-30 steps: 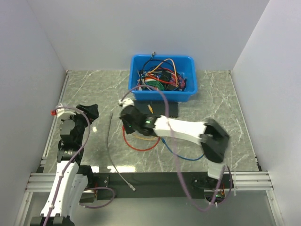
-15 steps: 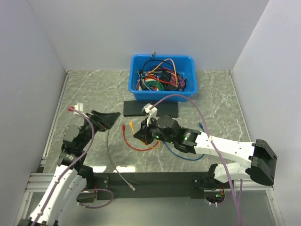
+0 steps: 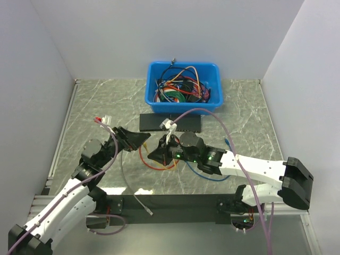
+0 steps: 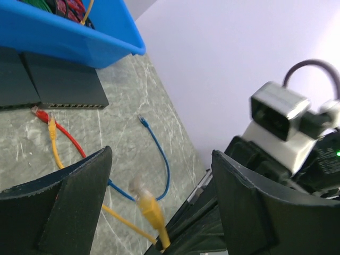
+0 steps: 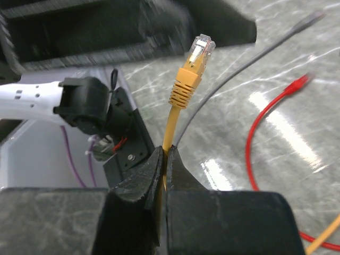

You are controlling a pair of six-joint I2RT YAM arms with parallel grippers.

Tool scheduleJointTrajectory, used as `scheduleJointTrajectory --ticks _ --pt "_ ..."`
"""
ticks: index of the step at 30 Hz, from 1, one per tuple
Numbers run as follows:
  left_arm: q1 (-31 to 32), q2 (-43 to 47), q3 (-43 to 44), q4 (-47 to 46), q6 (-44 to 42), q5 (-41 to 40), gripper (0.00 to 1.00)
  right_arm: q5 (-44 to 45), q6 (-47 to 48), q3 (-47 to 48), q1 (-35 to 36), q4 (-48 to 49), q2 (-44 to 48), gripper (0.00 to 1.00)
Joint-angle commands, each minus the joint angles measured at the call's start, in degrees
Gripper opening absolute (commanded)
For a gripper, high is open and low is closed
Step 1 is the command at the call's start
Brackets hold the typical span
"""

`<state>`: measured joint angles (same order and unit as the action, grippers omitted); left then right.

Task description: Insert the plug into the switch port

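Note:
The bright-blue cable lies loose on the table, and its plug rests free, right of both grippers. The black switch lies flat in front of the bin, its row of ports facing me. My right gripper is shut on a yellow cable just below that cable's plug, which points up. My left gripper is open around this yellow plug without touching it. In the top view the two grippers meet mid-table.
A blue bin full of tangled cables stands behind the switch. A red cable and the yellow cable's other end lie near the switch. A grey cable runs toward the front edge. White walls close in both sides.
My left arm has swung right and forward until its jaws straddle the held yellow plug, narrowing slightly. My right arm rose a little, its gripper staying near mid-table.

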<state>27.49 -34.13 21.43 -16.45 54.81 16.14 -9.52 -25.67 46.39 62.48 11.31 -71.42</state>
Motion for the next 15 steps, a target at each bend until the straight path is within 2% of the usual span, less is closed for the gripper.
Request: scheduleJointTrajectory --ticks 1,6,9,15 --pt "0.46 2.05 1.33 -1.31 -1.02 -2.34 0.82 -3.48 -1.84 -2.52 0.19 6.44 2.16 0.0" --pt "0.55 6.18 2.03 0.62 0.21 -3.22 0.85 -10.77 -2.37 -8.06 0.19 15.48 6.02 0.0" --pt "0.55 8.2 3.18 2.99 0.48 -3.05 0.85 -19.29 -2.54 -13.24 0.1 22.95 9.27 0.0" --pt "0.55 11.98 5.02 6.34 0.48 -2.61 0.85 -34.24 -4.3 -14.14 -1.3 28.68 11.21 0.0"
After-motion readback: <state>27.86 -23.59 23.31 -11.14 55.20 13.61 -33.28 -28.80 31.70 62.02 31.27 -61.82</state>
